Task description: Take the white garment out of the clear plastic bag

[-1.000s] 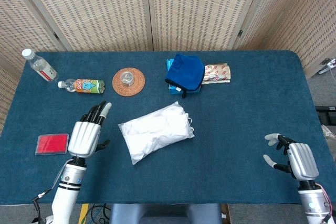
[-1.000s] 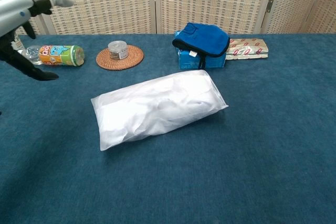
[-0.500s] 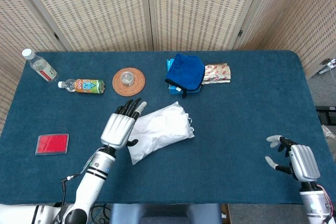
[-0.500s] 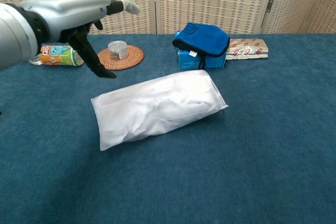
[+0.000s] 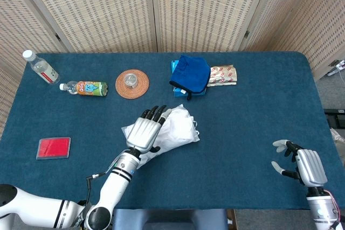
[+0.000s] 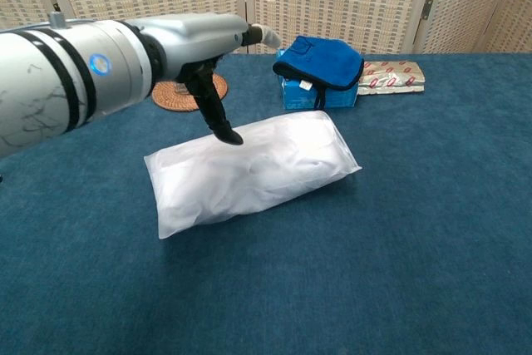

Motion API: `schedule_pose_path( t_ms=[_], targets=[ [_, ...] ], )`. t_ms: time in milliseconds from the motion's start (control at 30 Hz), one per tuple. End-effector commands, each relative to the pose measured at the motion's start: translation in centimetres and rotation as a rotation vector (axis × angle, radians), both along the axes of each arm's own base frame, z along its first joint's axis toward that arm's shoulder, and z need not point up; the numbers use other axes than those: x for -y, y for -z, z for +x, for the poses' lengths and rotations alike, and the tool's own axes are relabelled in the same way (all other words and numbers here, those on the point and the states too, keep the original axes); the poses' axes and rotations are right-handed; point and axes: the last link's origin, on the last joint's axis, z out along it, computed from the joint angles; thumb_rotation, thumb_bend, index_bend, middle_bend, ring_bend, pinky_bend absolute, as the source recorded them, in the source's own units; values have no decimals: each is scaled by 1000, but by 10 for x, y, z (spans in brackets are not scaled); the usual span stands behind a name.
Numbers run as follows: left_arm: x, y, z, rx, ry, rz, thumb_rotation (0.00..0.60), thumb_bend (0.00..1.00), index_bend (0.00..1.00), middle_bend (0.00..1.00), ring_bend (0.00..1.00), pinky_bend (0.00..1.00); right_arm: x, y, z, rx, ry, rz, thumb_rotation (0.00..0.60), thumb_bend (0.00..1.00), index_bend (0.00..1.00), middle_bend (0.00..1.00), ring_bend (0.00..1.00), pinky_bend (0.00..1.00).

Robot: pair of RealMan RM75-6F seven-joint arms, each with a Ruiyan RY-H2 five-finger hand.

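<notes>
Your left hand (image 5: 145, 133) hovered with fingers spread over the clear plastic bag (image 6: 249, 172), perhaps touching it; the white garment (image 6: 274, 160) lay inside. At 4 o'clock, your right hand (image 5: 302, 165) held nothing, fingers apart.

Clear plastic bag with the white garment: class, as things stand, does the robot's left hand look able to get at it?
Probably yes. The left hand hangs open right over the clear plastic bag, and nothing lies between them.

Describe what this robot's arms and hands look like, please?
Each hand, left hand and right hand, has a silver metal back, black fingers and pale fingertips. The left forearm is a glossy white and silver tube with black rings and a small blue round mark. A thin dark cable loops beside its wrist.
</notes>
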Motion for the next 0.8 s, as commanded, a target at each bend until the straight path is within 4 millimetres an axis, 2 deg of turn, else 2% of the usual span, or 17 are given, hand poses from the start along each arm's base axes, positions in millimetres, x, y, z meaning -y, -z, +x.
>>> schedule_pose_path(
  t_ms=[33,800],
  targets=[
    [-2,10,5,-45,-41,-24,600,0,0,0,0,93,-1,0,-1,0,3,2,600,186,392,473,508,636],
    [-19,46,1,-128,-180,-100,600,0,0,0,0,90,-2,8,-5,5,15,21,600,188,393,473,508,636]
  ],
)
